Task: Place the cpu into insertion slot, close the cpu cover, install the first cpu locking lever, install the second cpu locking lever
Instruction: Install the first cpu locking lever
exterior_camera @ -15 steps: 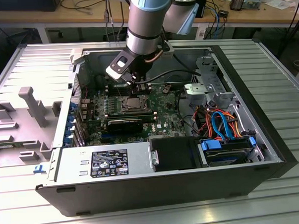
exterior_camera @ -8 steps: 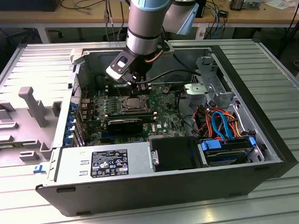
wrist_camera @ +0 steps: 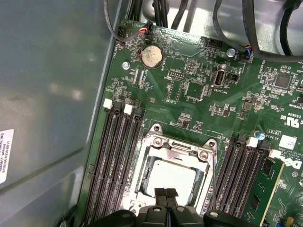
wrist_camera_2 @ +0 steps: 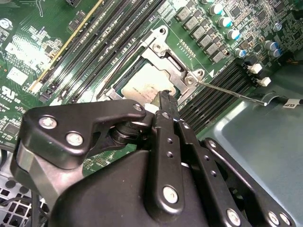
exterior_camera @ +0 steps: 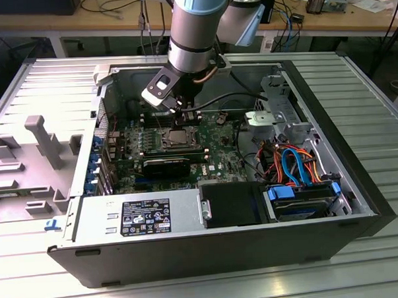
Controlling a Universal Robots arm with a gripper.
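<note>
Silver-tan and flat, the cpu lies in the insertion slot, just above the middle of the exterior view, inside the open computer case. The cpu cover, a silver frame, lies down over it, and the chip shows through its window in both wrist views. The gripper hangs straight over the slot. Its two black fingers are pressed together with nothing between them. The tips sit at the cpu's edge beside the cover's rim, and I cannot tell whether they touch. A thin metal locking lever juts from one corner of the cover across the black memory slots. Green motherboard surrounds the socket.
</note>
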